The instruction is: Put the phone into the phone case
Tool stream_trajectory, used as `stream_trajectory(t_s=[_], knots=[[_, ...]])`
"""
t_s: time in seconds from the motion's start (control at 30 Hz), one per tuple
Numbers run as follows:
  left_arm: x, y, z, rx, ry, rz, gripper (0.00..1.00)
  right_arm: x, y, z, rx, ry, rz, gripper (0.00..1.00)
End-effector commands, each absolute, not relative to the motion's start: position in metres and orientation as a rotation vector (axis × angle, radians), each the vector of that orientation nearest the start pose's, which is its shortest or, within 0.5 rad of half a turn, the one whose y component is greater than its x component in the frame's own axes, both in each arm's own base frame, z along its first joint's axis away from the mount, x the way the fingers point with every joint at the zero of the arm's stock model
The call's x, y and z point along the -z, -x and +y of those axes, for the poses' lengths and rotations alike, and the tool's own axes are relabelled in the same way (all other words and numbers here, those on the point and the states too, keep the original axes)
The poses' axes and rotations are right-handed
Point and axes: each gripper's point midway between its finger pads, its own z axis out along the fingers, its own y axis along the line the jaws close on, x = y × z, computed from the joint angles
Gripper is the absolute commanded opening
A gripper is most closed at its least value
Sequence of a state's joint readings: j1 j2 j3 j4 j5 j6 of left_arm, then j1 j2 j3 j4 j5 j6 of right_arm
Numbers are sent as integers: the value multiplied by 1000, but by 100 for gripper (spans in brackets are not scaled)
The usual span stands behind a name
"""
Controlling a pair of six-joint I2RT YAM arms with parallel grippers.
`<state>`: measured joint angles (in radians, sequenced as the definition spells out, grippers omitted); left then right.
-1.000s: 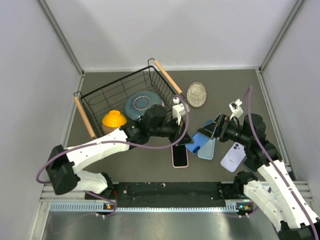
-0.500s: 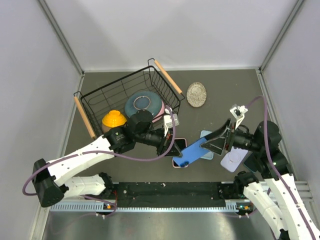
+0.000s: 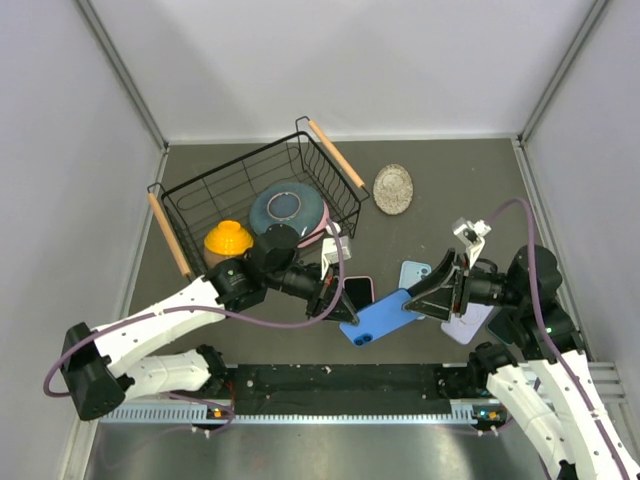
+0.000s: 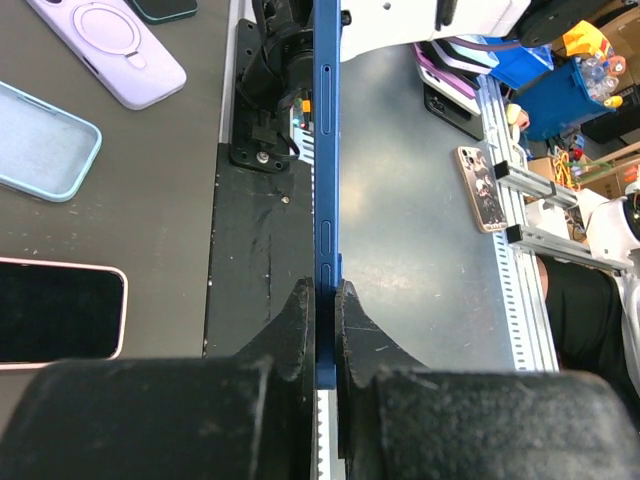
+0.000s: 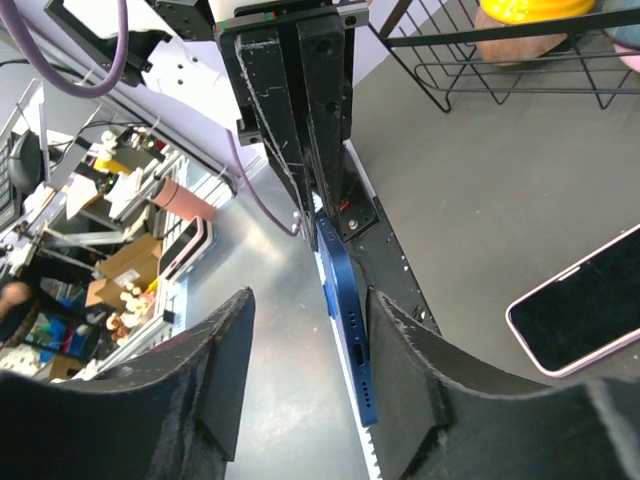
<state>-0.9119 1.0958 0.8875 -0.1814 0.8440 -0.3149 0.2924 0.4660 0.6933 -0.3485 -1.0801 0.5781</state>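
Left tool (image 4: 322, 290) is clamped narrow on one end of the slim blue phone (image 3: 380, 318), held edge-on, clear of the dark desk (image 3: 450, 190). Right tool (image 5: 310, 295) straddles the other end, half wide, gap showing on one side. Pale-blue silicone phone case (image 3: 413, 272) lies flat just beside right tool's tips.

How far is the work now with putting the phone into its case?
Done: the blue phone is picked up, with the left pincer shut on its edge. In hand: the right pincer stands open around its other end. Left: seating it in a case; the light blue case lies empty, apart from the phone.
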Motion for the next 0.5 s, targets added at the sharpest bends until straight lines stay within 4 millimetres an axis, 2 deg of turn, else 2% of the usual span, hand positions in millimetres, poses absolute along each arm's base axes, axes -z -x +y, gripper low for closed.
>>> stream_trajectory(t_s=[0.0,0.43,0.47], knots=[[-283,-80,-328,1584,-1213,1634,0,-304,-72,200,-1575,749,1711,46],[-287,-89,-335,1581,-1198,1626,0,-286,-72,201,-1621,725,1775,29],[-289,-90,-335,1579,-1195,1625,0,-285,-74,201,-1618,714,1784,22]])
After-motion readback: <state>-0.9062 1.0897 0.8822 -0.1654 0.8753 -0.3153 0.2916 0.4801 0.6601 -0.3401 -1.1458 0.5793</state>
